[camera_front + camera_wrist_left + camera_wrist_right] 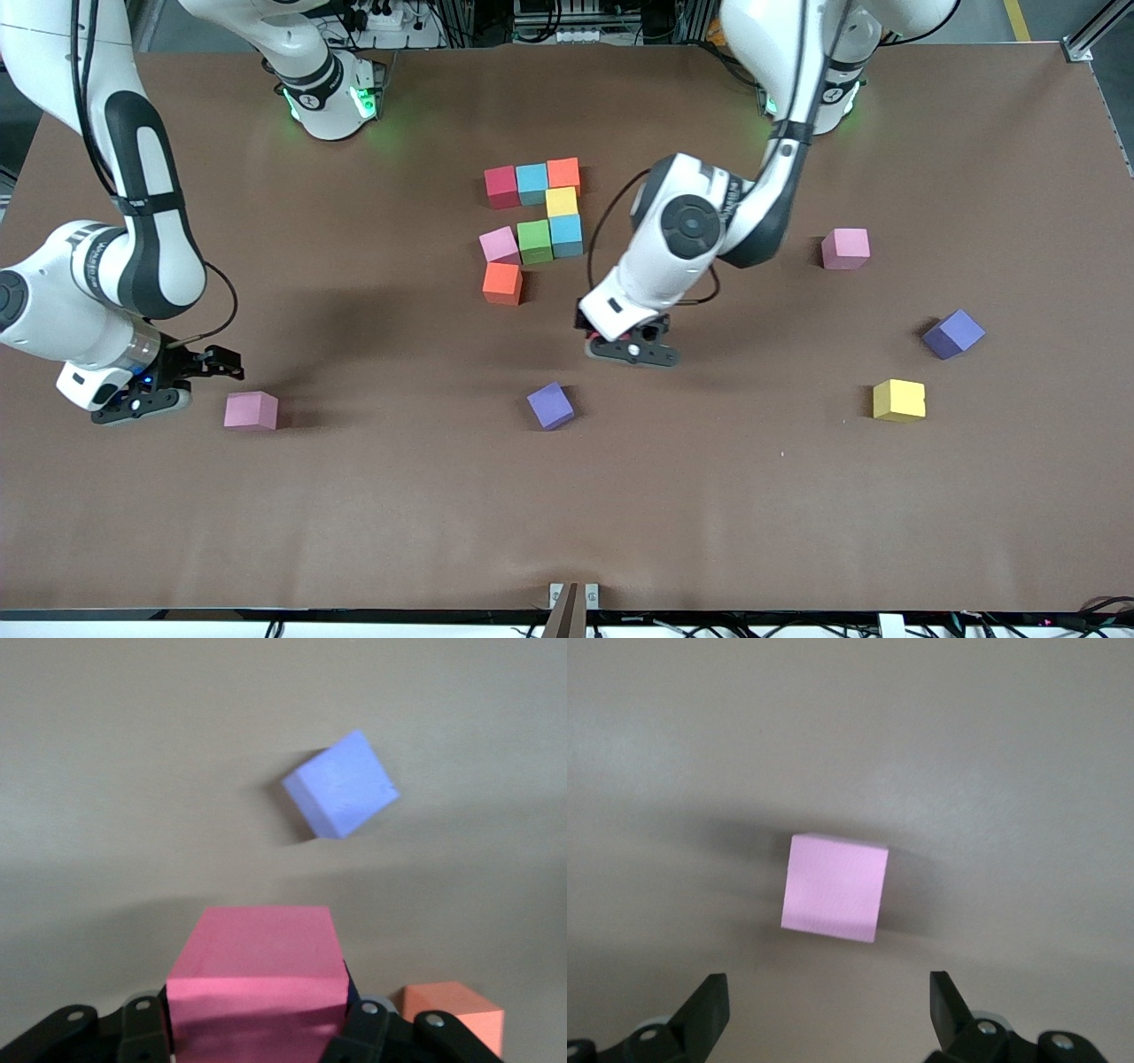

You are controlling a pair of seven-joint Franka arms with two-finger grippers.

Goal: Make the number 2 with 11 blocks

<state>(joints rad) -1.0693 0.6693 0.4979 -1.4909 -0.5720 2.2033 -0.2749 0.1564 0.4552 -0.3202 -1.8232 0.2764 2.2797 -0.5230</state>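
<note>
- Nearest the front camera, a purple cube (550, 405) sits alone on the brown table (567, 514); a yellow block (898, 400) lies toward the left arm's end, and a pink block (251, 411) toward the right arm's end.
- The right gripper (197, 372) hangs just beside that pink block (834, 887), its fingers (707, 1010) spread wide apart with nothing between them.
- The left gripper (633, 347) is over bare table between the purple cube (341, 784) and the built figure, its fingers (142, 1032) clamped on a red-pink block (255, 979); the block's true shade is hard to judge, since only the wrist view shows it.
- A second purple cube (953, 334) rests near the left arm's end, a little farther back than the yellow block.
- The figure so far: an orange block (502, 283) nearest; then a row of pink block (500, 245), green block (535, 241) and light blue block (566, 235); a yellow block (562, 201) next; farthest, a row of red block (501, 186), light blue block (532, 183) and orange block (563, 175).
- Another pink block (845, 248) lies apart, toward the left arm's end.
- No brand, label or writing can be read on any block.
</note>
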